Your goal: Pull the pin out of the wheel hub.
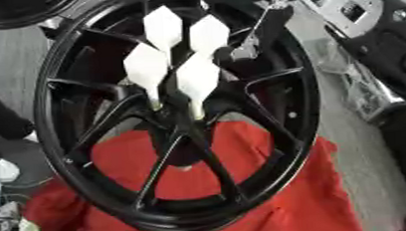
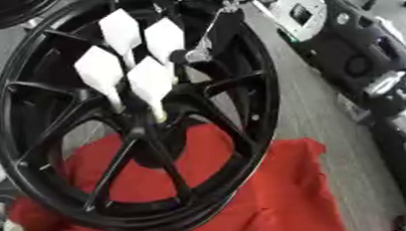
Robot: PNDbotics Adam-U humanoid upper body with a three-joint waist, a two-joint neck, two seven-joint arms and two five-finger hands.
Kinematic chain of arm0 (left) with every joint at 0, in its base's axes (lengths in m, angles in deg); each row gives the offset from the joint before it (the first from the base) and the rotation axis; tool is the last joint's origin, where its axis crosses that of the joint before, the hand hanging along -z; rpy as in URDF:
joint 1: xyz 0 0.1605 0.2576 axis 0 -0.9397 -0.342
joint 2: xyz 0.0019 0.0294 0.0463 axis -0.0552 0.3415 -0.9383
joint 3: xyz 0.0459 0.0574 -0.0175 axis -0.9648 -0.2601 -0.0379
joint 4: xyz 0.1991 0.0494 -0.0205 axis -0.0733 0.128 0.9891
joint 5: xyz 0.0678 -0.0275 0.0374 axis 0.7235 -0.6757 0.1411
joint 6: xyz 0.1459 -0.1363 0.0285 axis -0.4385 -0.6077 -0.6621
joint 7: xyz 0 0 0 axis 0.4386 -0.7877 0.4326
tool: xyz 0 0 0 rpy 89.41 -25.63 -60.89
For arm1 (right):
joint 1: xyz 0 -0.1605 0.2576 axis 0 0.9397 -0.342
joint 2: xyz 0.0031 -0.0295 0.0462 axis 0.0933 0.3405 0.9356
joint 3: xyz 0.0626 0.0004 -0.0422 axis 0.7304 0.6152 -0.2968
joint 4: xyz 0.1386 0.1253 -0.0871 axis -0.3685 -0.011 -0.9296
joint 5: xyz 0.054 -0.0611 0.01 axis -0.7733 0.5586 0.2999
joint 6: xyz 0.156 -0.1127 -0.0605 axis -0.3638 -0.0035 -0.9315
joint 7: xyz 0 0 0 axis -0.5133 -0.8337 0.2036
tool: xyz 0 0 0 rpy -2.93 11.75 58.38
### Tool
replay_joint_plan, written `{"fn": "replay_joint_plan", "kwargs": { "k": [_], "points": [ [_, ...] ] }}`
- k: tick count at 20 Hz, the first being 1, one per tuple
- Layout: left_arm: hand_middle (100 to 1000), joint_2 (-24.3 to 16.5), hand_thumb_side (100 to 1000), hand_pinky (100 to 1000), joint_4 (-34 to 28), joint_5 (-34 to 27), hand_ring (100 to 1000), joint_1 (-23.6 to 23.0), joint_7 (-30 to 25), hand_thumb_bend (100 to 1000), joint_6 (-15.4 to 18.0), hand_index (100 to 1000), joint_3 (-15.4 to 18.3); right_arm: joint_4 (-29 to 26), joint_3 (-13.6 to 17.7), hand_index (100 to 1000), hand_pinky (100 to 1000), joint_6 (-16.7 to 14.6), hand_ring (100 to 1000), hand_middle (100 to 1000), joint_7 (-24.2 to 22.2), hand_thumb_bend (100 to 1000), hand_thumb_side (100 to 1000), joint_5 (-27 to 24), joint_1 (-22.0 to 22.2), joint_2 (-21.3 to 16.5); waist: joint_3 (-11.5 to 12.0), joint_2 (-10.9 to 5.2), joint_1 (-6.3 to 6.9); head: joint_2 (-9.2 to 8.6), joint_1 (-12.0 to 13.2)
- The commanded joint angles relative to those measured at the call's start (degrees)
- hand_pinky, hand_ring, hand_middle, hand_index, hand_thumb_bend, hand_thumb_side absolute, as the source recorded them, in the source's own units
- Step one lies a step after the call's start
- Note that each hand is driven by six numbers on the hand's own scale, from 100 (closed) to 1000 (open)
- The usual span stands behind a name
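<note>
Pins [image 1: 197, 79] are sticking up from the hub [image 1: 184, 138], white heads high, stems slanting down into it. You're holding your right hand [image 1: 227, 54] just right of them, nearest; its fingers' state I cannot tell.

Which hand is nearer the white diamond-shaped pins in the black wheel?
Right: the right hand sits just right of the white diamond-shaped pins; the left hand is out of view.

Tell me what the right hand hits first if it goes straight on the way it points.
Probably the upper-right white pin, which stands just left of the right hand; depth is unclear.
</note>
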Motion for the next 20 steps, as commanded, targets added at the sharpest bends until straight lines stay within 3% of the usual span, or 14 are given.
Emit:
{"fn": "replay_joint_plan", "kwargs": {
  "k": [1,13,16,20],
  "points": [
    [677,-1.8,783,703,-0.9,0.1,766,0.3,0.1,101,-0.1,701,0.6,0.2,1.7,442,809,-14.2,580,272,-14.5,100,327,-1.4,-1.9,-1.8,0.3,-1.58,-0.07,-0.26,-0.6],
    [677,-2.5,785,705,-0.8,0.3,767,-0.4,0.4,103,-0.4,701,0.7,-1.2,4.3,359,792,-13.1,538,192,-14.5,100,350,-6.8,-4.0,-4.7,-0.3,-2.21,-1.14,0.29,-0.1],
    [675,-2.8,784,705,-0.8,0.4,767,-0.6,0.4,103,-0.4,701,0.8,-3.1,5.7,361,789,-11.9,564,192,-13.8,100,353,-9.7,-4.0,-7.3,-0.8,-2.48,-1.42,0.48,0.4],
    [674,-3.3,784,706,-0.8,0.5,767,-0.9,0.4,102,-0.4,701,0.9,-6.2,8.6,358,788,-8.6,568,188,-9.1,100,320,-12.4,-1.4,-12.7,-1.6,-2.68,-1.75,0.62,0.9]
  ]
}}
